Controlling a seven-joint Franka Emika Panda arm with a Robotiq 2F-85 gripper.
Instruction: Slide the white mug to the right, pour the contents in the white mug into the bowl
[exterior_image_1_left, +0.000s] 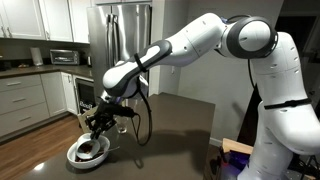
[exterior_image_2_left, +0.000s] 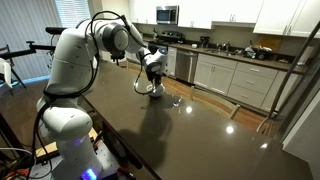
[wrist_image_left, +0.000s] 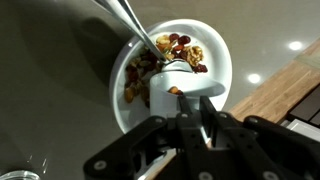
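Observation:
In the wrist view the bowl (wrist_image_left: 222, 75) is wide and white, with brown food pieces inside and a metal spoon (wrist_image_left: 135, 22) leaning in it. My gripper (wrist_image_left: 186, 112) is shut on the white mug (wrist_image_left: 186, 78), which it holds tipped just above the bowl's near side; a few brown pieces sit at the mug's edge. In both exterior views the gripper (exterior_image_1_left: 100, 123) (exterior_image_2_left: 153, 68) hangs right over the bowl (exterior_image_1_left: 88, 153) (exterior_image_2_left: 156, 90) near the dark table's end. The mug is hard to make out only in the second of them.
A small clear glass (wrist_image_left: 24, 170) stands on the dark table (exterior_image_1_left: 175, 115) close to the bowl; it also shows in an exterior view (exterior_image_2_left: 178, 100). The table edge and the wooden floor (wrist_image_left: 285, 85) lie just beyond the bowl. Kitchen cabinets (exterior_image_2_left: 230, 75) stand behind.

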